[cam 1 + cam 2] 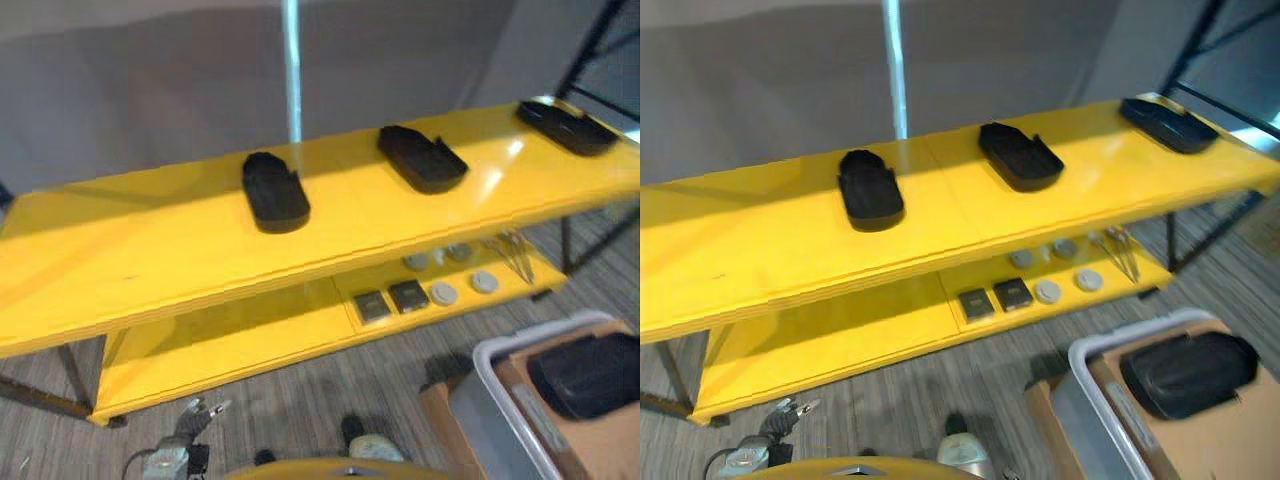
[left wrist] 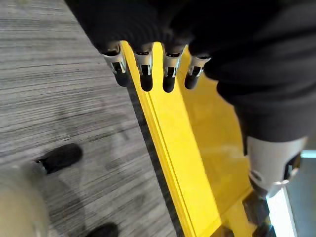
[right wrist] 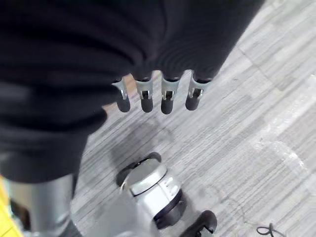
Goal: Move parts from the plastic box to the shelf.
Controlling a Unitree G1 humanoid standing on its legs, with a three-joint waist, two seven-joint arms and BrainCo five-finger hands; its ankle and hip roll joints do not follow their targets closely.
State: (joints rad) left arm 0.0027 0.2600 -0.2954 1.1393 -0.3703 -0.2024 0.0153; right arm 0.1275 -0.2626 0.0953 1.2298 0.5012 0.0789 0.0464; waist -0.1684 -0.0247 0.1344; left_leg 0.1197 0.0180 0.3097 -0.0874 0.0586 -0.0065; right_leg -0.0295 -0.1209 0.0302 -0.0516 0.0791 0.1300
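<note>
fingers point(image 2: 144, 74) relaxed (empty), parts point(image 1: 275, 192) lying crosswise

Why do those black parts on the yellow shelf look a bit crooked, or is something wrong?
Nothing looks spilled or broken. The three black parts lie flat on the shelf's top board, apart from one another, each turned at a slightly different angle. One more black part lies in the plastic box on the floor.

Three black parts point(image 1: 871, 189) on the yellow shelf point(image 1: 760, 250), another part point(image 1: 1187, 373) in the plastic box point(image 1: 1090, 400).
</note>
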